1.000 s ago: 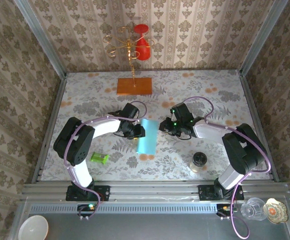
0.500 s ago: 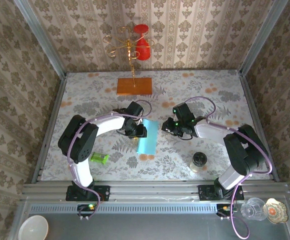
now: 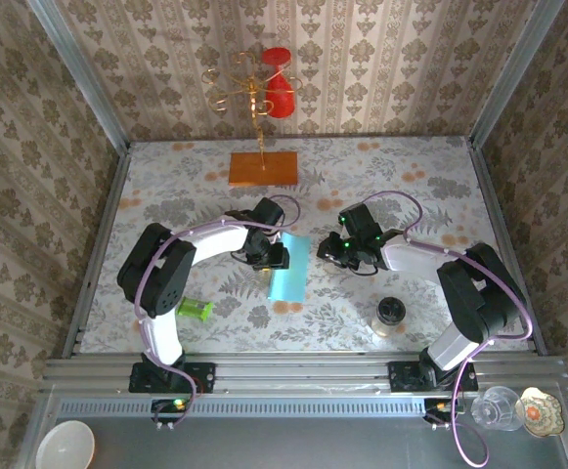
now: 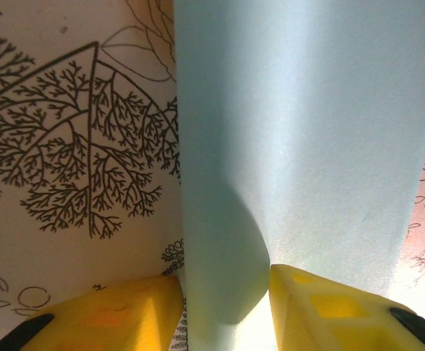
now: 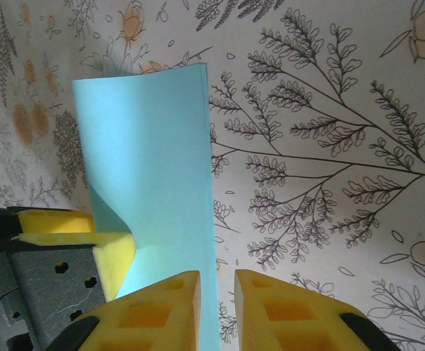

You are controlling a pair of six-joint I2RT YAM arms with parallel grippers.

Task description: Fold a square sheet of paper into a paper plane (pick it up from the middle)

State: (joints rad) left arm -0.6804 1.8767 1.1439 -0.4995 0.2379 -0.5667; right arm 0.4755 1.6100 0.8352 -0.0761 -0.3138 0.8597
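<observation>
Since a second ago the right gripper (image 3: 327,250) has drawn back a little from the paper (image 3: 289,272), which lies as a long strip on the table (image 3: 166,186) between the two arms. Its jaws stand narrow and empty just beside the paper's right edge. The left gripper (image 4: 225,289) sits half apart around a raised curl at the left edge. Whether it pinches the curl cannot be told.
</observation>
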